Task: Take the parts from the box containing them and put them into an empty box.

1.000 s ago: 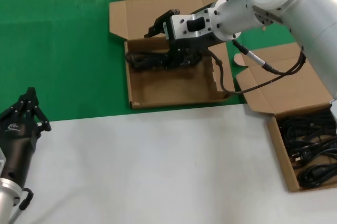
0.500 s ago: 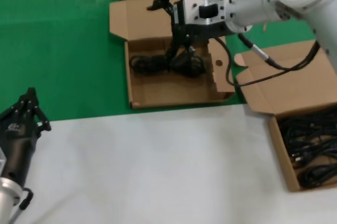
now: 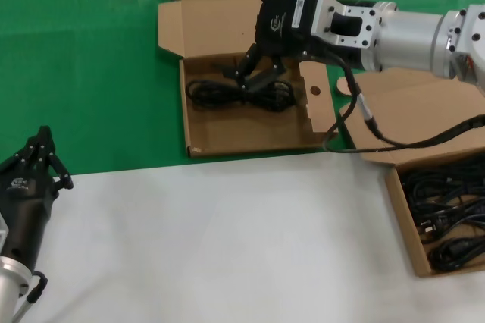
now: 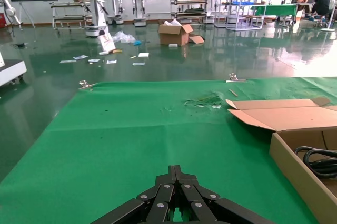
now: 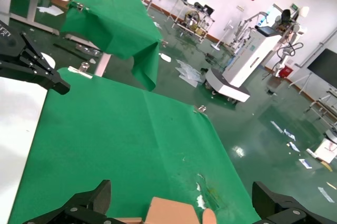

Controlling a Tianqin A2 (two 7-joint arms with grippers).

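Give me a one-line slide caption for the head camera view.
Right hand open above a cable bundle lying in the finger-hole box; more bundles fill the plain-lid box; left hand parked.

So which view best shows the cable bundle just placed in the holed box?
The head view: the cable bundle lies whole inside the box. The left wrist view catches only one loop at the picture's edge; the right wrist view shows none.

One black cable bundle (image 3: 241,93) in holed box (image 3: 250,130); more bundles (image 3: 447,217) in plain-lidded box (image 3: 405,221).
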